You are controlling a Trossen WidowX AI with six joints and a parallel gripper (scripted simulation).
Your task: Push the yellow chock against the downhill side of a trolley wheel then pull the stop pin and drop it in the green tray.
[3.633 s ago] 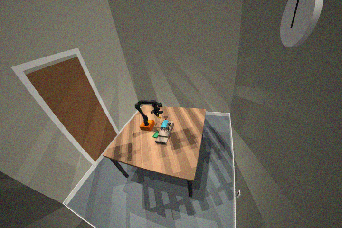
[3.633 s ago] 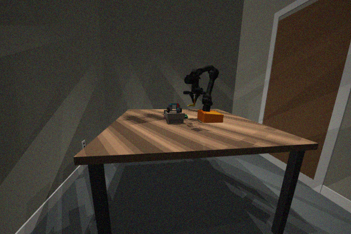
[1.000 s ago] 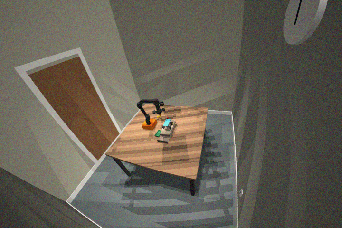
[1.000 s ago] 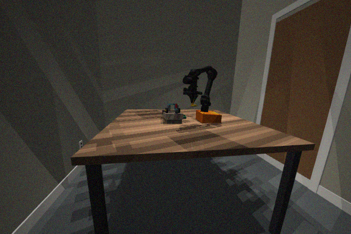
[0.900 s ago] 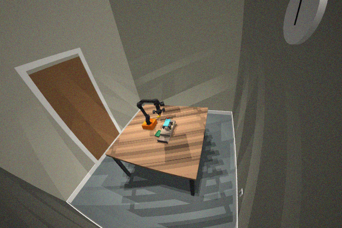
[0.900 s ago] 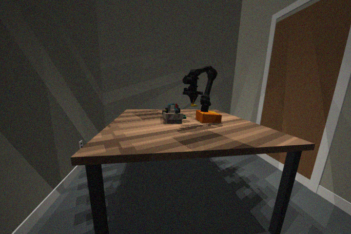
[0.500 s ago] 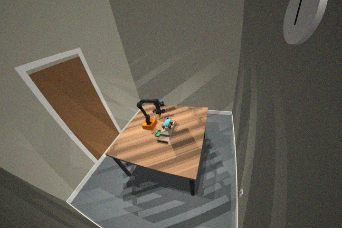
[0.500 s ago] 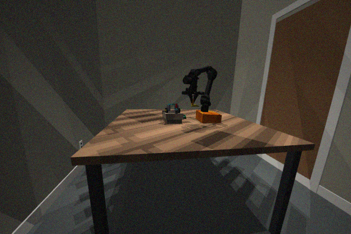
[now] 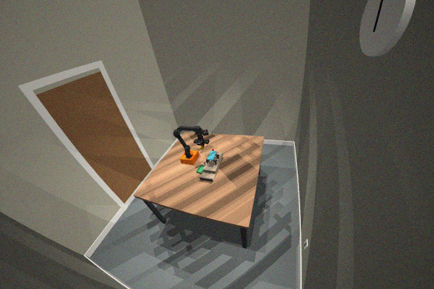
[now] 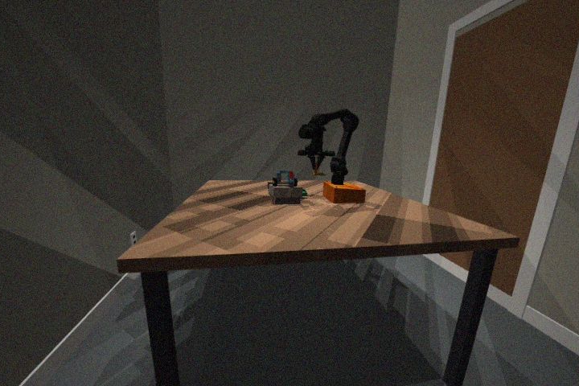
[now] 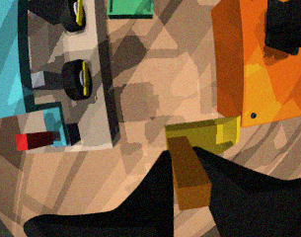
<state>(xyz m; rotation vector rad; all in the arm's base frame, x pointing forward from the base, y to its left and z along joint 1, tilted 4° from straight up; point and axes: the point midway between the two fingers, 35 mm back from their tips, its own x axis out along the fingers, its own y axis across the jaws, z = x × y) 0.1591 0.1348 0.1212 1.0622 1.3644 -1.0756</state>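
Observation:
My gripper (image 9: 201, 146) (image 10: 316, 167) (image 11: 180, 154) is shut on the orange handle of the yellow chock (image 9: 201, 147) (image 10: 318, 173) (image 11: 191, 130). It holds the chock in the air, off the ramp's uphill end and on the robot base's side. The blue trolley (image 9: 211, 155) (image 11: 4, 59) stands on the grey ramp (image 9: 208, 171) (image 10: 286, 193) (image 11: 93, 133). The red-headed stop pin (image 9: 213, 149) (image 10: 291, 174) (image 11: 22, 142) sits in a blue bracket at the uphill end. The green tray (image 9: 200, 169) (image 10: 304, 193) (image 11: 130, 7) lies beside the ramp. The chock's black base is not visible.
The orange robot base (image 9: 189, 158) (image 10: 343, 193) (image 11: 229, 64) stands on the wooden table (image 9: 190, 197) (image 10: 253, 227), across from the ramp. In the wrist view its near corner appears close to the held chock. The tray is between the ramp and base sides.

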